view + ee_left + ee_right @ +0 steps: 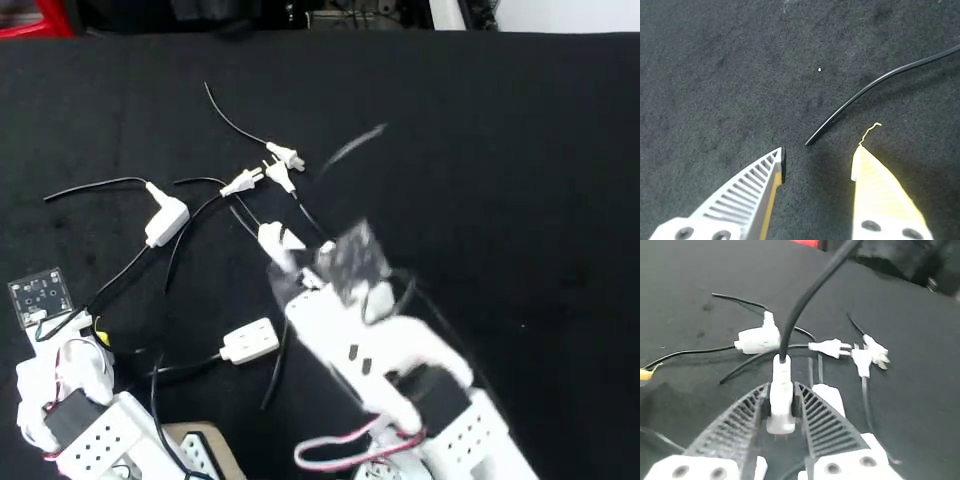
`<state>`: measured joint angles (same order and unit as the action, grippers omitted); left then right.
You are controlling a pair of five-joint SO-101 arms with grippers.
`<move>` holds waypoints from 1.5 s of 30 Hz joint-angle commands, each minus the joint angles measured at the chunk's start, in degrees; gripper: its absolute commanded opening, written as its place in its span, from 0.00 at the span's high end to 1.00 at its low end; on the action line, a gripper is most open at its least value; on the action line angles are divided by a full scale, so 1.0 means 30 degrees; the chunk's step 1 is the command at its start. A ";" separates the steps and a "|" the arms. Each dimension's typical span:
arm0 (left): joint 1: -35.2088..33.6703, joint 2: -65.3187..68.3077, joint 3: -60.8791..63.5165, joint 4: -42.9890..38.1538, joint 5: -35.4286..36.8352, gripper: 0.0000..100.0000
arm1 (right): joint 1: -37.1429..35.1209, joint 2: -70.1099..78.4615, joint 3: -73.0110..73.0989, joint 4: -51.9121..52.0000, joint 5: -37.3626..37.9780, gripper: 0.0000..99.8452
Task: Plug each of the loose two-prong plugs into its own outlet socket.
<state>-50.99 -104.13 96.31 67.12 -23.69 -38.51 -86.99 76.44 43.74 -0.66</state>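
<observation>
The left arm [85, 430] and right arm [400, 370] are built of white plastic shells with black servo blocks. Red-and-white cables [335, 448] are looped at the right arm's base. Ribbed, wedge-shaped fingers are fitted to the left gripper [820, 152] and right gripper [781, 390] — each fastened to a white base by two screws.

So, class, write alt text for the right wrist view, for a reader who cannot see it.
The right gripper is shut on a white two-prong plug, its black cord rising away. Beyond, on the black table, lie other white plugs.
</observation>
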 commanded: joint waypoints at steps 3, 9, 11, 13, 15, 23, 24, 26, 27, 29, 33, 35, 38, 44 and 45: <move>-0.0220 -0.0117 0.0337 0.0088 -0.0117 0.78 | -0.0586 -0.6960 0.6872 -0.1846 -0.0352 0.99; -0.0161 -0.0117 0.0337 0.0029 -0.0117 0.78 | -0.2256 -0.8161 0.6637 0.2198 -0.0352 0.99; -0.0161 -0.0117 0.0337 0.0059 -0.0117 0.78 | -0.3048 -0.8044 0.6608 0.2198 -0.0469 0.99; -0.0190 -0.0117 0.0337 0.0059 -0.0117 0.78 | -0.3634 -0.7780 0.6608 0.1963 -0.1729 0.99; -0.0190 -0.0117 0.0337 0.0059 -0.0117 0.78 | -0.3692 -0.7458 0.6637 0.1553 -0.2872 0.99; -0.0220 -0.0117 0.0337 0.0088 -0.0117 0.78 | -0.2989 -0.5201 0.6755 -0.1172 -0.5275 0.99; -0.0220 -0.0117 0.0337 0.0088 -0.0117 0.78 | -0.2960 -0.4703 0.6784 -0.1817 -0.6505 0.99; -0.0220 -0.0117 0.0337 0.0029 -0.0117 0.78 | -0.2960 -0.3648 0.6872 -0.3399 -0.8527 0.99; -0.0190 -0.0117 0.0337 0.0000 -0.0117 0.78 | -0.2901 -0.3121 0.6901 -0.4249 -0.8938 0.99; -0.0132 -0.0117 0.0337 -0.0059 -0.0117 0.78 | -0.2344 -0.2095 0.6901 -0.5949 -0.8967 0.99; 0.0161 -0.0117 0.0337 -0.0088 -0.0059 0.78 | -0.1231 -0.0132 0.6901 -1.0462 -0.8967 0.99; 0.0952 -0.0117 0.0337 0.0000 -0.0059 0.78 | -0.1319 0.0894 0.6842 -1.2513 -0.8967 0.99; 0.2242 -0.0117 0.0337 0.0000 -0.0059 0.78 | -0.1729 0.2711 0.6051 -1.4212 -0.9143 0.99; 0.3971 -0.0147 -0.1509 -0.0615 0.0322 0.78 | -0.2755 0.8044 0.1363 -1.4681 -1.0403 0.99; 0.3971 -0.0147 -0.2359 -0.0879 0.1026 0.78 | -0.3048 0.9187 0.0689 -1.4681 -1.0403 0.99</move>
<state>-40.44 -104.13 95.52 66.95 -23.43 -45.01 -70.11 89.71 1.45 -30.37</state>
